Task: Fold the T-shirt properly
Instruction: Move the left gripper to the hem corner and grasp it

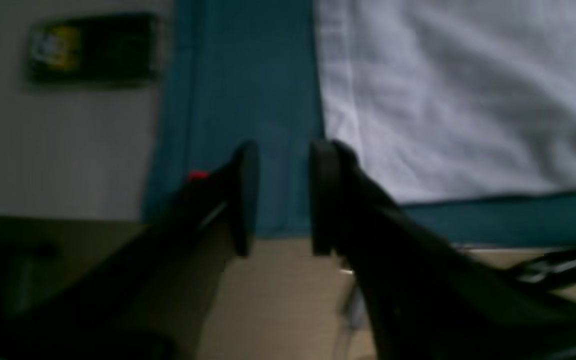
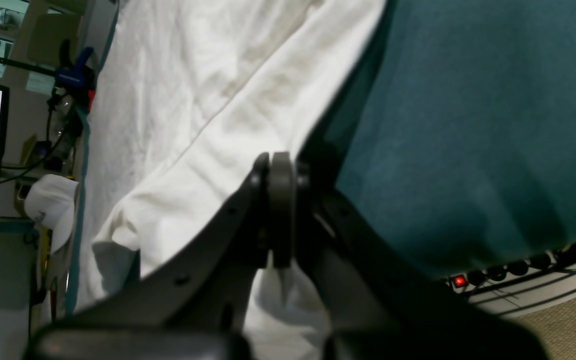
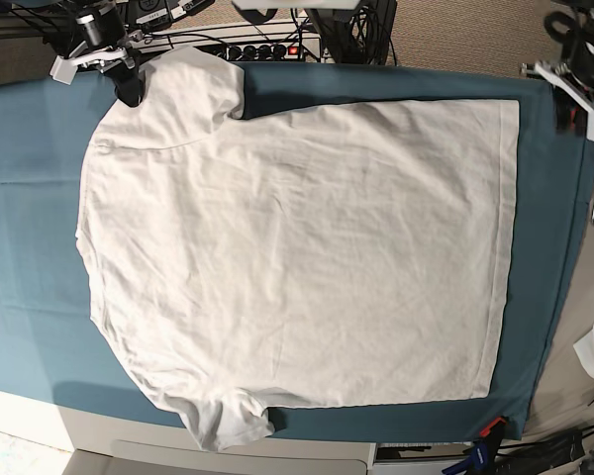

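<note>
Across the teal table cloth point(image 3: 40, 129) your plain white cotton T-shirt point(image 3: 297, 257) lies spread flat, collar end toward the base view's left and stitched bottom hem toward its right. At the far left corner your right gripper point(image 2: 275, 215) is clenched on the edge of the upper short sleeve point(image 3: 193, 79); white fabric emerges just below the pressed pads. Your left gripper point(image 1: 283, 197) hangs released, jaws parted and empty, just beside the hem corner, off the shirt. Judging from this, you are starting a two-handed fold of the shirt's far side. Lift only enough to clear the body, carry the far side inward in a straight line, and bring the left gripper onto the hem before pulling.
</note>
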`<state>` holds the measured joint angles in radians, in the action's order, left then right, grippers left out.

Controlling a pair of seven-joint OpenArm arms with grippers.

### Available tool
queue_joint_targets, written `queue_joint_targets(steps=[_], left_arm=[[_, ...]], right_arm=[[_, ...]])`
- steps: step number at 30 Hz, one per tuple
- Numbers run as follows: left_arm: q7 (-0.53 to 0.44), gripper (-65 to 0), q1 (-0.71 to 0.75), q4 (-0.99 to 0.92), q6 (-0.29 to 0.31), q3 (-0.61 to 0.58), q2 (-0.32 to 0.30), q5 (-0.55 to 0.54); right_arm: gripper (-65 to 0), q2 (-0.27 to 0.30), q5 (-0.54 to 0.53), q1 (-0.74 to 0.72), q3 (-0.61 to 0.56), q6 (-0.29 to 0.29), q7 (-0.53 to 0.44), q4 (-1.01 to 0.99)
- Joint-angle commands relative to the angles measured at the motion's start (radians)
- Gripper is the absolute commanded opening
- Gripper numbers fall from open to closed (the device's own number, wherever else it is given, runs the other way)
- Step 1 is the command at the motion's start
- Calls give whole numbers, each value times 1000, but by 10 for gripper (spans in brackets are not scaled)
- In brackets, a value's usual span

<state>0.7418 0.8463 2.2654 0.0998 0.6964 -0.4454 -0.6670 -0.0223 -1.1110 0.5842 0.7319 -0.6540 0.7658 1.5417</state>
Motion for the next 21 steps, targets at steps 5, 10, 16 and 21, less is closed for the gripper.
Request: queue_joint_targets(steps=[5, 10, 16, 21], left_arm=[[33, -468, -82, -147, 129, 28, 16, -233], [81, -468, -98, -202, 195, 28, 18, -340], [109, -467, -102, -253, 242, 28, 18, -381], [128, -453, -131, -342, 241, 28, 18, -381]], right_arm=[[-650, 5, 28, 11, 3, 15, 16, 3], [-650, 6, 27, 11, 2, 15, 16, 3], [-650, 6, 28, 11, 2, 15, 16, 3], [-650, 5, 28, 11, 2, 15, 16, 3]])
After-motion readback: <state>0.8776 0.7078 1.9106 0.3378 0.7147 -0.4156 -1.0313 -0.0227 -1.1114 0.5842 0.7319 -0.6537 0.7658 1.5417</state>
